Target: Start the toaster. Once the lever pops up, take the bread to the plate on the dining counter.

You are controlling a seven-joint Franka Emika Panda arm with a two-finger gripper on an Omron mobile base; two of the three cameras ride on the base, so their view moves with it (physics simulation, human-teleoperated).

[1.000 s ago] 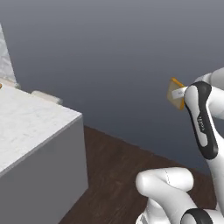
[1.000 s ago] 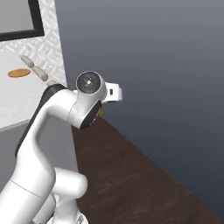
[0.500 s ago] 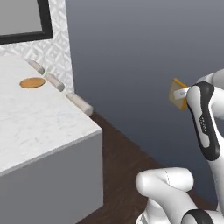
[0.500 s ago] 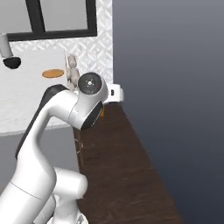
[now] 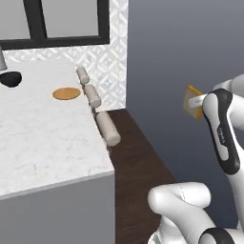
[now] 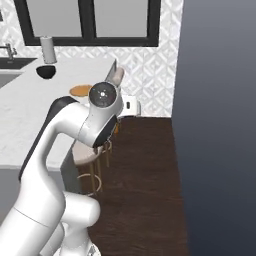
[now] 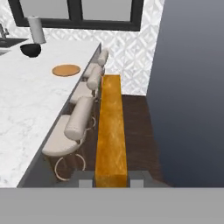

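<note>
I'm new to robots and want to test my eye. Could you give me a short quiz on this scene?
1. True or false: the pincer is shut on the bread.
2. What lies on the dining counter nearest the plate? A) a black bowl B) a fork C) a kettle
3. Fill in: the plate is ____ (bare or loaded).

Key: 1. True. 2. A, the black bowl. 3. Bare; the bread is held off to the counter's side, above the wooden floor.

We see the white marble dining counter (image 5: 43, 143) carrying the orange-brown plate (image 5: 66, 93) toward its far edge, with a black bowl (image 5: 10, 78) at the plate's ten o'clock and a grey cylinder (image 7: 36, 29) just behind the bowl.
</note>
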